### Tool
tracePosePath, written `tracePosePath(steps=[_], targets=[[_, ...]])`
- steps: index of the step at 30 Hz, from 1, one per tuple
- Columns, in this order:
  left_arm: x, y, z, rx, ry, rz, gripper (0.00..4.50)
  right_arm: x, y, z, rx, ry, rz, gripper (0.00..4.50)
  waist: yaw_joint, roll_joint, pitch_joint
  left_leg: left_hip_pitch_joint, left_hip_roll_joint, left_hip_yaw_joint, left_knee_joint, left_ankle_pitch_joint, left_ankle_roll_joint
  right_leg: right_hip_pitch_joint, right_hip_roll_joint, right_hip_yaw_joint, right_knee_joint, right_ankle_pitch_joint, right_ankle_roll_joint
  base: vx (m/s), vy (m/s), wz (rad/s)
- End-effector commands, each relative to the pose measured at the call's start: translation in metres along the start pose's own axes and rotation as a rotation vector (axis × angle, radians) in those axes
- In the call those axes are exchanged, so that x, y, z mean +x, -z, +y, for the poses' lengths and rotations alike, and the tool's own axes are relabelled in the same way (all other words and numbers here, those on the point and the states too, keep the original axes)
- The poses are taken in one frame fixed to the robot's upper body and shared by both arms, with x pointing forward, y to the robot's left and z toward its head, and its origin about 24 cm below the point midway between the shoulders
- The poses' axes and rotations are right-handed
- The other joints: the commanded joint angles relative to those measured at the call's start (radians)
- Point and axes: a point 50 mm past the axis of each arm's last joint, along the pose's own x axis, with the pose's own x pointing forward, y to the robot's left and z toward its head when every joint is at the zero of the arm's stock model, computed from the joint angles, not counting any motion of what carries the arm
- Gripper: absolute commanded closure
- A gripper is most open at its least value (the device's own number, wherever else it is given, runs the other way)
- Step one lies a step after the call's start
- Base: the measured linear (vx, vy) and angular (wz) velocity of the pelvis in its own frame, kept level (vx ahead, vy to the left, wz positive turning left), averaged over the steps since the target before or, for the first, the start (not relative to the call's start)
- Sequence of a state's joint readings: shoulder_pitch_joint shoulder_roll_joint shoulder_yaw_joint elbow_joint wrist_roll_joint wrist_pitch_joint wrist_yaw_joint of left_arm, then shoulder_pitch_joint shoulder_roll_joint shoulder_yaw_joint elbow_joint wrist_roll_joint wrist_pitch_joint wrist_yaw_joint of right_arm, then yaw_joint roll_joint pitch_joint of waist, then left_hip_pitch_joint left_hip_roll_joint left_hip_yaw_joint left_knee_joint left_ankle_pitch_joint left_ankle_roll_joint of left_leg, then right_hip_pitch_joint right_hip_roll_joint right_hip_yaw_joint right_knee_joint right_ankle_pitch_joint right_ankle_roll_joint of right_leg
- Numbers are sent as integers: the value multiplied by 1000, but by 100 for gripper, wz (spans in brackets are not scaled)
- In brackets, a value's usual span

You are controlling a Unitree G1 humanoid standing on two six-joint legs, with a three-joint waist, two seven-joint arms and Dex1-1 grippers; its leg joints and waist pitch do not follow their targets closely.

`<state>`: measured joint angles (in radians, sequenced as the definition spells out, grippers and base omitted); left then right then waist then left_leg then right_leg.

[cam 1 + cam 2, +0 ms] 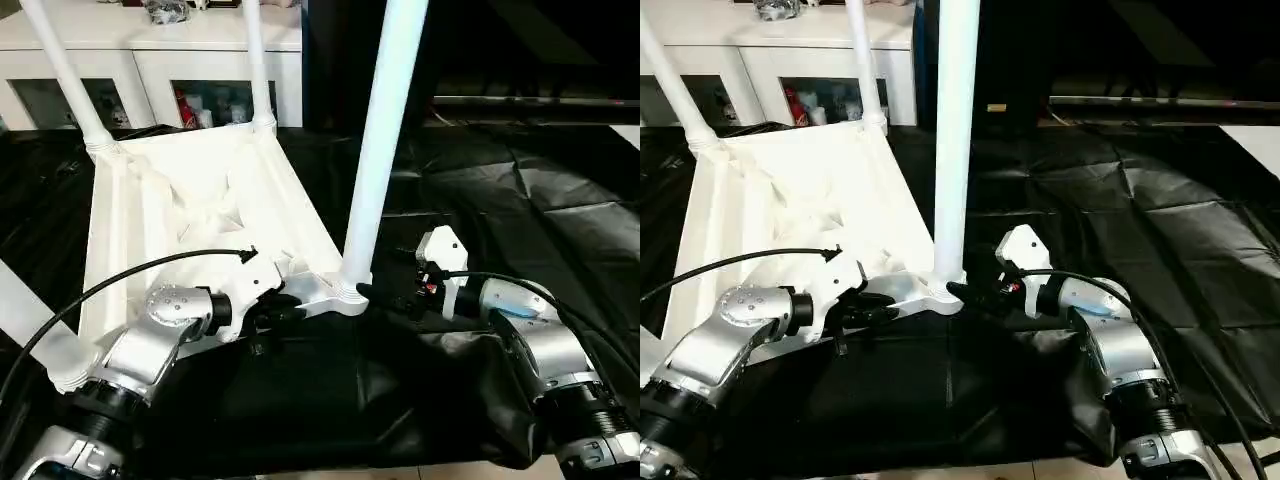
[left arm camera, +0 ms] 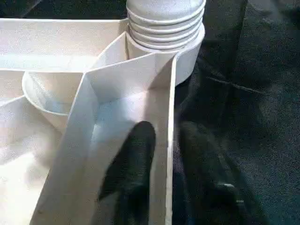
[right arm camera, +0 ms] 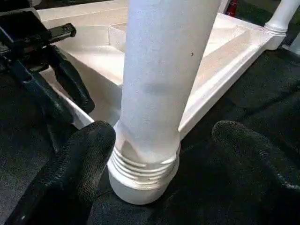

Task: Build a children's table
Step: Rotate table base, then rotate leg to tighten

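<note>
Head views: you see the children's table [image 1: 200,200] lying upside down on a black cloth [image 1: 520,200], ribbed underside up, in front of a white cabinet [image 1: 150,45]. Two far legs [image 1: 65,75] [image 1: 255,60] stand in their corner sockets, a third leg [image 1: 20,300] shows at the near left corner, and the near right leg [image 1: 385,130] rises upright from its socket between your two arms. The left end effector [image 1: 285,305] sits at the table's near rim just beside that socket; the right end effector [image 1: 385,298] lies level on the other side of the leg's base. Left wrist view: your left fingers [image 2: 136,159] stand slightly apart, one inside the thin rim wall and one outside it, straddling the wall without clamping it, with the threaded leg base just ahead. Right wrist view: your right fingers [image 3: 79,159] are spread wide on either side of the leg's ridged base, neither one pressing on it, and the left end effector shows beyond at the rim.
</note>
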<state>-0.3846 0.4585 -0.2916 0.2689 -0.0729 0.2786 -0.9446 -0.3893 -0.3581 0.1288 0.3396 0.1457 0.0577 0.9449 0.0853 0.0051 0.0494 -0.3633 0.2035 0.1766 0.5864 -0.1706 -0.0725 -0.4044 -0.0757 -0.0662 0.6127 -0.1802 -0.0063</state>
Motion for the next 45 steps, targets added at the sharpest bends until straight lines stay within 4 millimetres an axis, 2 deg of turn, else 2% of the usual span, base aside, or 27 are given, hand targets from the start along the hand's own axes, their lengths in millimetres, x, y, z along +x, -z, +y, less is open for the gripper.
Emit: tracePosePath(steps=[1,9,15,18,19,21,26,32,33,37,40,45], targets=[[2,15,-3,-34,-5,63,328,0,2,-1,-9,0,14,63,2,-5,-53,10,20,-11,-75,-342,4,35,-59,40,-101,-457,-117,0,0,0],[3,12,0,-57,-8,40,328,0,2,0,-7,-3,15,63,4,-5,-52,11,21,-10,-76,-342,5,34,-59,41,-100,-445,-125,0,0,0],[2,16,-1,-74,21,70,381,0,2,-1,-8,-7,17,63,3,-5,-52,11,20,-12,-77,-349,5,34,-60,41,-103,-466,-117,0,0,0],[1,16,-2,-71,41,87,386,0,2,-1,-12,-11,21,63,3,-6,-52,8,20,-13,-77,-345,6,35,-61,40,-103,-472,-115,0,0,0],[1,17,-2,-76,40,93,415,0,3,-1,-13,-13,23,63,2,-6,-52,8,20,-12,-77,-342,6,35,-61,40,-103,-467,-115,0,0,0],[1,17,-2,-79,44,99,424,0,3,-1,-14,-13,24,63,2,-6,-53,9,21,-12,-77,-338,7,35,-61,41,-101,-458,-118,0,0,0],[0,11,2,-56,50,95,443,2,2,-2,-19,-13,23,63,3,-4,-54,9,22,-11,-77,-329,7,36,-59,42,-96,-403,-143,0,0,0],[1,6,-2,3,94,64,448,3,5,1,2,-67,34,63,4,-4,-54,8,22,-12,-78,-336,9,38,-61,42,-97,-408,-144,0,0,0],[1,6,-3,15,100,62,450,3,6,1,5,-69,34,36,4,-4,-54,8,23,-11,-78,-335,9,38,-61,43,-97,-405,-144,0,0,0],[3,0,-8,64,146,41,450,8,7,0,-16,-69,49,8,5,-7,-57,6,24,-9,-77,-305,10,41,-61,44,-89,-344,-166,0,0,0],[5,-5,-9,80,163,31,450,15,7,-1,-27,-66,51,8,5,-8,-58,6,25,-7,-74,-283,12,41,-61,44,-82,-298,-186,0,0,0],[6,-4,-9,89,166,37,450,26,5,-2,-19,-59,35,8,7,-3,-61,8,25,-6,-73,-261,17,41,-60,45,-76,-241,-210,0,0,0]])
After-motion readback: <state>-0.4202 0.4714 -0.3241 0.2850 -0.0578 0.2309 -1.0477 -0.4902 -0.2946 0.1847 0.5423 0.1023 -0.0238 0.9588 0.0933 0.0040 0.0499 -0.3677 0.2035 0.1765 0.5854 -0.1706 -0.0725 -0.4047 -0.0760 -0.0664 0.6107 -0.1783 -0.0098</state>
